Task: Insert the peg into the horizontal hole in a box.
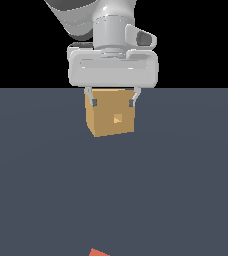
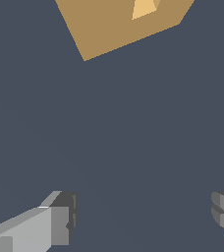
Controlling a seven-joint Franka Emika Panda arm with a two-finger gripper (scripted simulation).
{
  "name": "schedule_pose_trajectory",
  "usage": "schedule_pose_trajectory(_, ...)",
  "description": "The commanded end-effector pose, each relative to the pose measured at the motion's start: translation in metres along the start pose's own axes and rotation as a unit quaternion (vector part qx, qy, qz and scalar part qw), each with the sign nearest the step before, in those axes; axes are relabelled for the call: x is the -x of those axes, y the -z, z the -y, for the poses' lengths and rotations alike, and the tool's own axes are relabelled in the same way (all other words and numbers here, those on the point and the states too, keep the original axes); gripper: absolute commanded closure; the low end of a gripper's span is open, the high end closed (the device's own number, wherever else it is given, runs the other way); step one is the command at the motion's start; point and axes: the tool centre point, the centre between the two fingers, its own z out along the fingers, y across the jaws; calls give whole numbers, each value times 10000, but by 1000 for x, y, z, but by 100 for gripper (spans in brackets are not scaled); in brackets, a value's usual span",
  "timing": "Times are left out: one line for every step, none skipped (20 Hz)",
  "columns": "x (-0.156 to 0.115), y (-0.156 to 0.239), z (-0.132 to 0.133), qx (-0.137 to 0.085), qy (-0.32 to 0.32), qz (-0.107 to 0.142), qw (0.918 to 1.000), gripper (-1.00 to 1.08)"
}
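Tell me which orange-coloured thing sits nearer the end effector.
The box, the tan cube with the small square hole. In the exterior view it sits behind the open end effector. The peg's orange-red end only pokes in at the bottom edge.

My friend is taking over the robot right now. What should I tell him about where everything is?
Gripper: open and empty, with nothing between its fingers in the wrist view.
Box: on the floor, behind the gripper in the exterior view, hole facing the camera. The wrist view shows bare floor between the fingers and the box, so they are apart.
Peg: only its orange-red end peeks in at the exterior view's bottom edge, far from the box.
Done: nothing yet. Left: fetch the peg, grip it, line it up and push it into the hole.
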Motion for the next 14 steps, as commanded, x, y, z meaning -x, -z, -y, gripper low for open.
schedule_pose_trajectory(0,0,0,0,0,0,10000,-92)
schedule_pose_trajectory(1,0,0,0,-3,0,10000,-92)
schedule_pose_trajectory(2,-1,0,1,-10,0,10000,-92)
schedule_pose_trajectory(5,-1,0,1,-24,0,10000,-92)
schedule_pose_trajectory(10,-2,0,2,-42,0,10000,-92)
schedule_pose_trajectory(15,-4,0,4,-66,0,10000,-92)
schedule_pose_trajectory(21,-5,0,5,-95,0,10000,-92)
schedule_pose_trajectory(29,-7,1,7,-129,0,9999,-92)
schedule_pose_trajectory(38,-10,1,9,-168,0,9999,-92)
schedule_pose_trajectory(48,-12,2,11,-212,-1,9998,-92)
schedule_pose_trajectory(59,-15,2,14,-261,-1,9997,-92)
schedule_pose_trajectory(71,-18,3,17,-315,-1,9995,-92)
schedule_pose_trajectory(84,-21,4,20,-373,-1,9993,-92)
schedule_pose_trajectory(98,-25,5,23,-435,-2,9990,-92)
